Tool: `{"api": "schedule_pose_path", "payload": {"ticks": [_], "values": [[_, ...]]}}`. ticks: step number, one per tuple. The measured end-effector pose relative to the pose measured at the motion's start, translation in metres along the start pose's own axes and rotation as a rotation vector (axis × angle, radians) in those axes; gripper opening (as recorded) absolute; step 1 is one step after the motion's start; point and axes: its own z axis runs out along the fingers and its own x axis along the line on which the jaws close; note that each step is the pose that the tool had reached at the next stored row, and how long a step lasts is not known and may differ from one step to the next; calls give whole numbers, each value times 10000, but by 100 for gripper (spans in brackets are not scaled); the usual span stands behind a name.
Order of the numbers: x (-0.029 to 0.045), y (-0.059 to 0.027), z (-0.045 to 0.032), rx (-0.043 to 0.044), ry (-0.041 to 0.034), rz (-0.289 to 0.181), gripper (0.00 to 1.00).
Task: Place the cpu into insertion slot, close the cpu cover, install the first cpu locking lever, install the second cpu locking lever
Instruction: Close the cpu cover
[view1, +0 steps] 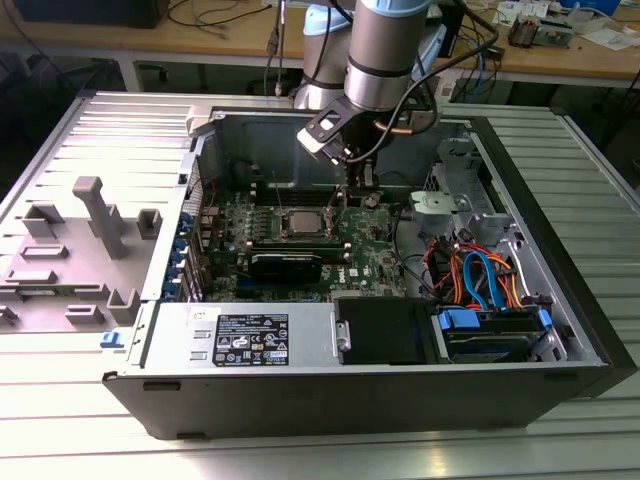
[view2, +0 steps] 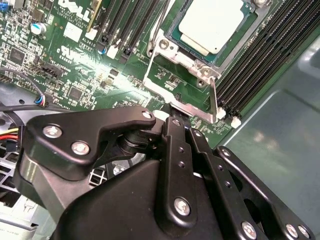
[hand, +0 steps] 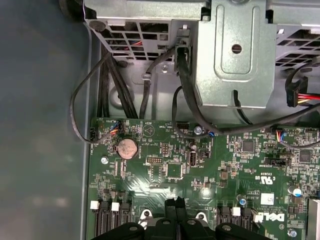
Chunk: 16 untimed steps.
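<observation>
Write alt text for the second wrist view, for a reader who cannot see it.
The black tool hangs close over a green motherboard, its tip beside the silver-rimmed insertion slot. The grey-topped cpu lies in that slot, with long black memory slots running alongside.

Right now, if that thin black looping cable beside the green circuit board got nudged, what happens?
Probably floppy: the thin black cable bends in a loose loop. Likely light, being thin. Seemingly tethered, plugged into the green circuit board.
</observation>
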Motion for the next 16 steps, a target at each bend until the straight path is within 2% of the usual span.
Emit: {"api": "schedule_pose_path", "payload": {"ticks": [16], "values": [[7, -139, 3, 0, 0, 0, 11]]}}
